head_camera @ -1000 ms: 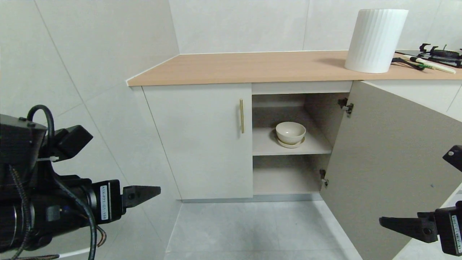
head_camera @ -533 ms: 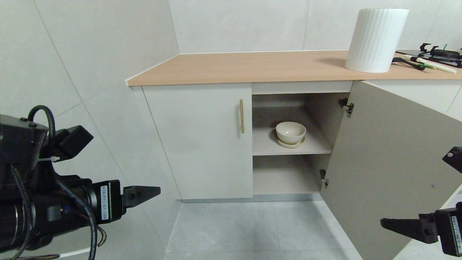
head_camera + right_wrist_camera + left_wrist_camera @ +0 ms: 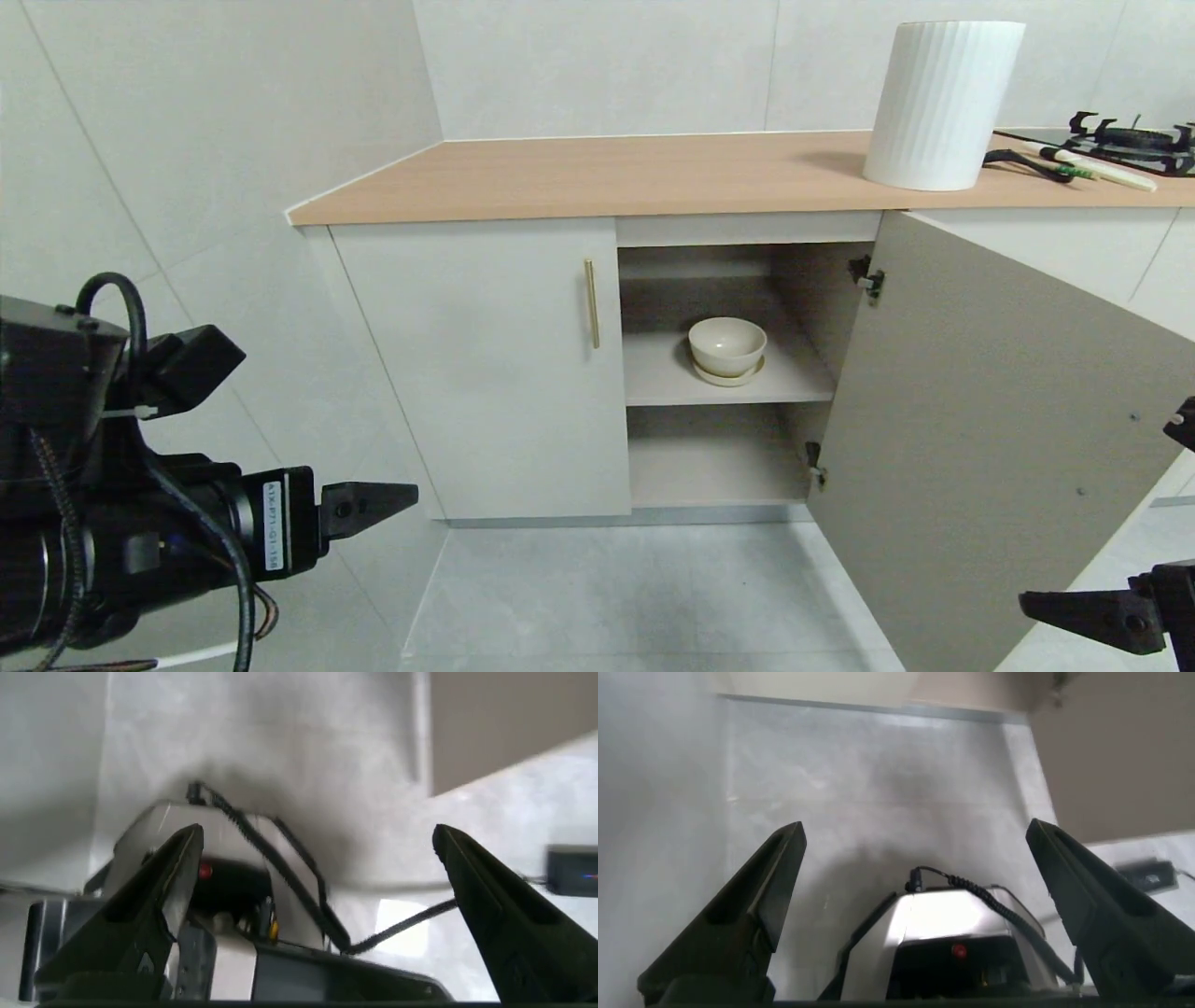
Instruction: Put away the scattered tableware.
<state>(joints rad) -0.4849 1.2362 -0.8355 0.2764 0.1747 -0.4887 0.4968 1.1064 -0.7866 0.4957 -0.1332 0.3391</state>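
Left hand (image 3: 397, 495): jaws wide, empty. Right hand (image 3: 1041, 605): jaws wide, empty, held lower. Bowl (image 3: 727, 343) on plate (image 3: 727, 378) sits on the cabinet shelf (image 3: 653, 381), ahead of and above both hands, between them. Open door (image 3: 980, 420) stands nearest the right hand, so closing it likely falls to that arm. Utensils (image 3: 1092, 168) lie on the tabletop (image 3: 560, 177), well above it.

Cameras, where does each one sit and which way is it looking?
Head view: on the head, facing forward and down at the cabinet and bowl; left gripper and right gripper show.
Left wrist view: on the left wrist, facing down at the floor; its open fingers show.
Right wrist view: on the right wrist, same.
Shared: floor and open door.
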